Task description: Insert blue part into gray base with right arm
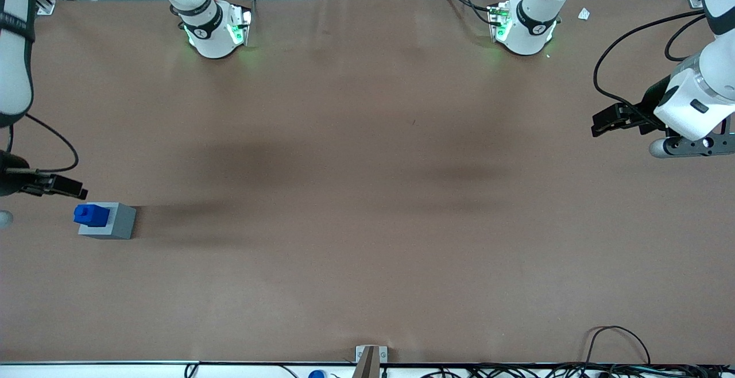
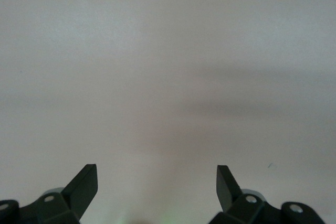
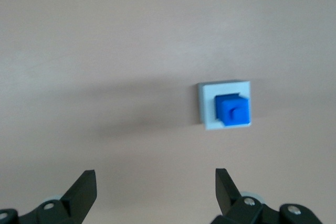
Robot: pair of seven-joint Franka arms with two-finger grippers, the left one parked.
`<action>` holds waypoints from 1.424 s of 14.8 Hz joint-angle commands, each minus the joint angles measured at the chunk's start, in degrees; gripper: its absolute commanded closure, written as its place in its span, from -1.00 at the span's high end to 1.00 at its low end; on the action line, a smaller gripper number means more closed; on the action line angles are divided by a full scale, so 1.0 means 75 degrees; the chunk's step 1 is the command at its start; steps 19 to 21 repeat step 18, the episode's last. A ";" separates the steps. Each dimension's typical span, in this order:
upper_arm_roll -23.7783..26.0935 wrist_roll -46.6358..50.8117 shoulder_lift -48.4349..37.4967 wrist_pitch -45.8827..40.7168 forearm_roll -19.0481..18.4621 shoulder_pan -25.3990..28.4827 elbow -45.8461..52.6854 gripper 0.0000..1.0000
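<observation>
The blue part (image 1: pixel 91 215) stands in the top of the gray base (image 1: pixel 118 224), near the working arm's end of the table. It sticks up out of the cube's recess. In the right wrist view the blue part (image 3: pixel 232 110) sits inside the gray base (image 3: pixel 207 107), apart from the fingers. My right gripper (image 1: pixel 80 190) hangs above the table, a little farther from the front camera than the base. It is open with nothing between its fingers (image 3: pixel 84 188). The right arm (image 1: pixel 14 39) rises along the edge of the front view.
Brown cloth covers the table (image 1: pixel 367 194). Two white arm bases (image 1: pixel 212 30) stand along the table's back edge. Cables (image 1: pixel 620 343) lie along the front edge, with a small bracket (image 1: pixel 370 358) at its middle.
</observation>
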 commanded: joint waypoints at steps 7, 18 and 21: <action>-0.0047 0.1606 -0.2035 -0.1618 -0.0008 0.1061 -0.0445 1.00; -0.0071 0.1560 -0.2705 -0.1983 -0.0055 0.1003 -0.0762 1.00; -0.0071 0.1560 -0.2705 -0.1983 -0.0055 0.1003 -0.0762 1.00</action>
